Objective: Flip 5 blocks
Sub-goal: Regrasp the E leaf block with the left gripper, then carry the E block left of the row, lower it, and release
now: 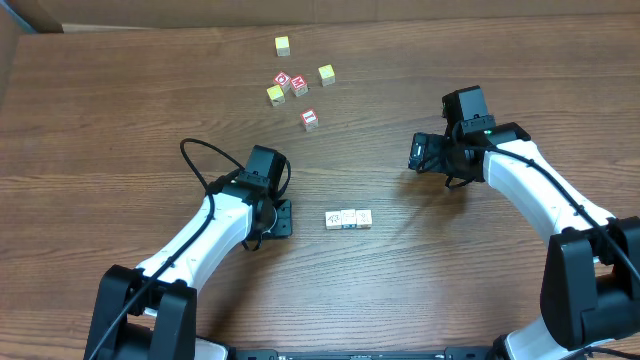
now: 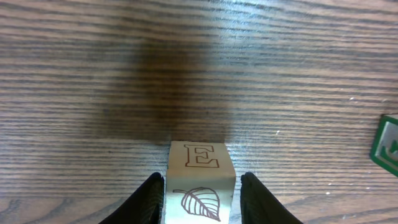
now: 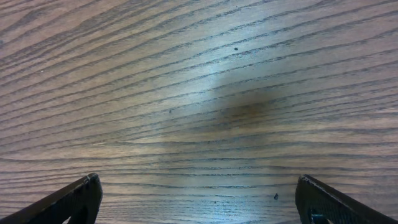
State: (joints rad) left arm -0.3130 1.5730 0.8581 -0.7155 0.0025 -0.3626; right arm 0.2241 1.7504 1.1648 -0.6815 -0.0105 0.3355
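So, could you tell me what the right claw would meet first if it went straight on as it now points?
Likely only the bare wooden table: the right claw is open and its wrist view shows no block ahead, though depth is hard to judge.

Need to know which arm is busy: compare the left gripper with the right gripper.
The left gripper is partly open at a pale block printed with an E and a leaf, while the right gripper holds nothing. The left gripper's fingers stand narrow near the block's sides, and the right gripper's are spread wide over bare table. Both have dark fingers and point down at the wood.
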